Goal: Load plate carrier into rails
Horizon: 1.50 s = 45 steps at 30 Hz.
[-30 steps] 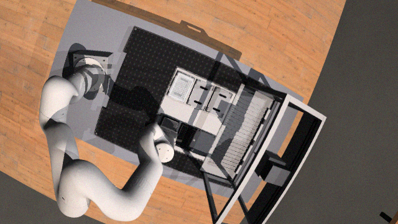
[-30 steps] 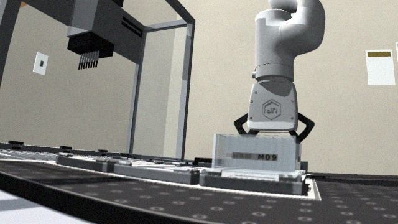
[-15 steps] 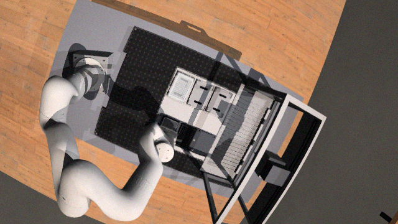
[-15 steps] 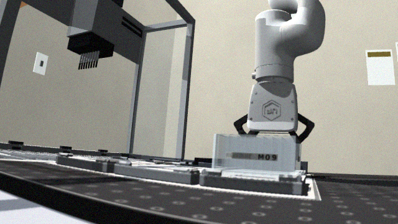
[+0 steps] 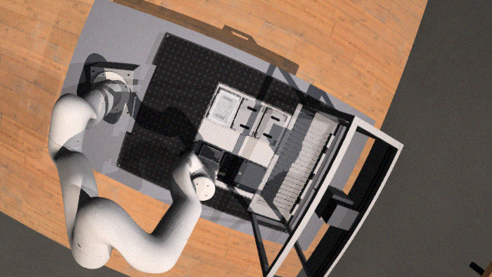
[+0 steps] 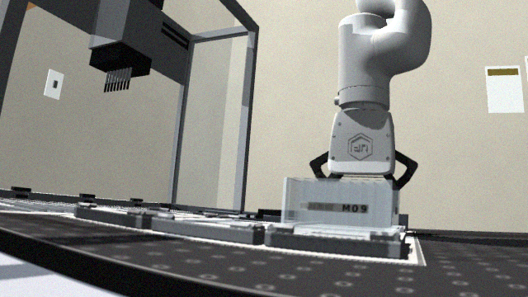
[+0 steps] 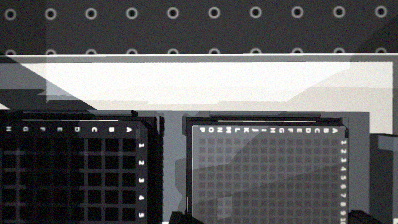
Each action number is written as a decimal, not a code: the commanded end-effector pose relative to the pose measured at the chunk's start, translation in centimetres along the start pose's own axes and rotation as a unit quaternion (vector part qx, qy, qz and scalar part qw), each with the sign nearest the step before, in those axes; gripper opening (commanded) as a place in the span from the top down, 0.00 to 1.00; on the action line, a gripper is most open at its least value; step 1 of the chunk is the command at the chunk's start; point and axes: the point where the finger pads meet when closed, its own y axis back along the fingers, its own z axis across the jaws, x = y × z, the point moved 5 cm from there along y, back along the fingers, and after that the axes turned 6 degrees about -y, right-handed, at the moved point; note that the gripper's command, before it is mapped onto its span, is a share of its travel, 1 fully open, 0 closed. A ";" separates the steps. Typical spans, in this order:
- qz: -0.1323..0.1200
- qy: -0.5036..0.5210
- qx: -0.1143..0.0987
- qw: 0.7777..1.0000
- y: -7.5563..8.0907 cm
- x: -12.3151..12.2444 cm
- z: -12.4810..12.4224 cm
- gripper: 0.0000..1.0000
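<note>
My gripper [image 7: 267, 219] is open, and its two fingertips show at the bottom edge of the wrist view, one on each side of M60 [image 7: 268, 172]. M60, a grey 384-well plate, lies flat on carrier PC7 [image 5: 240, 170], with M06 [image 7: 75, 170], a dark 96-well plate, beside it. Each plate's A1 corner is at its upper right in that view. In the exterior view the gripper [image 6: 363, 173] stands behind M09 [image 6: 340, 202], which hides its fingertips. M09, a white deep-well block, sits in nest S1 [image 5: 224, 105].
Nests S2 [image 5: 246, 115] and S3 [image 5: 270, 125] are empty. The loading rails [image 5: 304, 161] lie beyond the carrier, under the instrument frame [image 5: 346, 185]. A pipetting head [image 6: 120, 62] hangs from the frame. The white apron [image 7: 215, 82] borders the black perforated board [image 7: 200, 25].
</note>
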 end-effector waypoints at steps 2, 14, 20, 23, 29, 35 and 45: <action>0.000 0.000 0.001 1.000 0.1 0.0 -0.1 0.00; 0.000 0.000 0.001 1.000 0.1 0.0 -0.1 0.00; 0.000 0.000 0.001 1.000 0.1 0.0 -0.1 0.00; 0.000 0.000 0.001 1.000 0.2 0.0 -0.1 0.00; 0.000 0.000 0.001 1.000 0.9 0.0 -0.1 0.00; 0.000 0.000 0.001 1.000 1.9 0.0 -0.1 0.00; 0.000 0.000 0.001 1.000 3.2 0.0 -0.1 0.00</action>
